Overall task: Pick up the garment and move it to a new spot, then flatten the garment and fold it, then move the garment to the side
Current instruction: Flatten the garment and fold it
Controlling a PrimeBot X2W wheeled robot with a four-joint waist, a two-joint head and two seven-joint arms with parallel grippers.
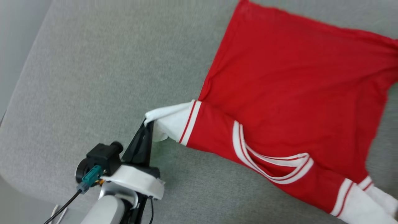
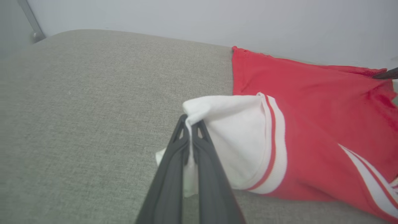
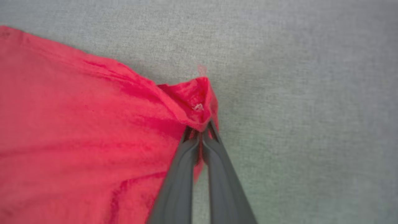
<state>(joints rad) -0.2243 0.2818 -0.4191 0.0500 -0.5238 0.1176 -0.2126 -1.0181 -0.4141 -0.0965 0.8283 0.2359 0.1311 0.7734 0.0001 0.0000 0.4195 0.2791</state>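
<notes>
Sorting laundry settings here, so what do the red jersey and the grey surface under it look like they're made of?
Red jersey: thin, soft knit, matte, probably cotton or polyester; it drapes and creases finely. Grey surface: woven, upholstery-like cloth, matte; a fine heathered weave shows in the left wrist view.

The garment (image 1: 295,93) runs off the right edge and bottom corner of the head view, so a white sleeve (image 1: 370,202) there is cut short. The other sleeve (image 1: 169,121) partly hides the tips of the left gripper (image 1: 148,123), and that gripper's arm (image 1: 102,208) is cut off at the bottom. The right wrist view is blurry, and a red fold (image 3: 199,96) partly covers the tips of the right gripper (image 3: 201,129). In the left wrist view a dark tip (image 2: 387,74) at the right edge is too cut off to tell.
</notes>
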